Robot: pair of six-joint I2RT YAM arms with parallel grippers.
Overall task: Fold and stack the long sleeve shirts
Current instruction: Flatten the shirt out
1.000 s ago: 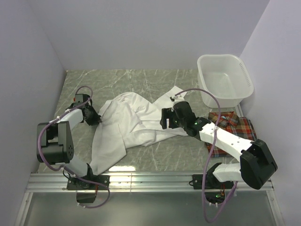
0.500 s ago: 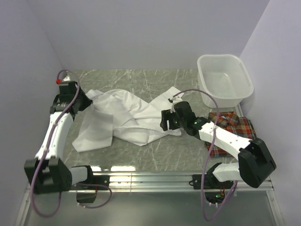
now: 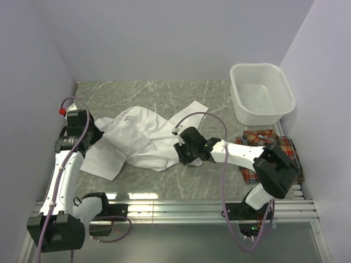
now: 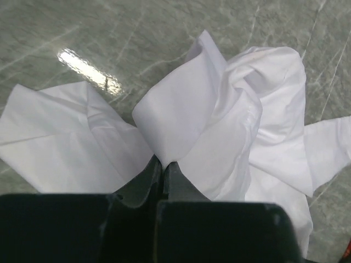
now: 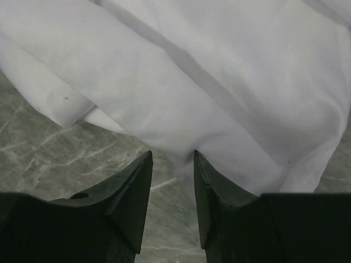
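The top view looks down from above and behind the arm bases. It takes in the whole worktop (image 3: 164,93), both arms, the basin (image 3: 262,96) at far right and the side walls. The left wrist view sits just behind the left jaws, which fill the frame's bottom edge, and looks forward and down at the white shirt (image 4: 219,126) from close by. The right wrist view is even closer, over the right jaws, almost against the cloth. All three share the white shirt and the marbled worktop beneath it.

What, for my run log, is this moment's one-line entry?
left gripper shut on white shirt | right gripper open at its edge | plaid shirt aside
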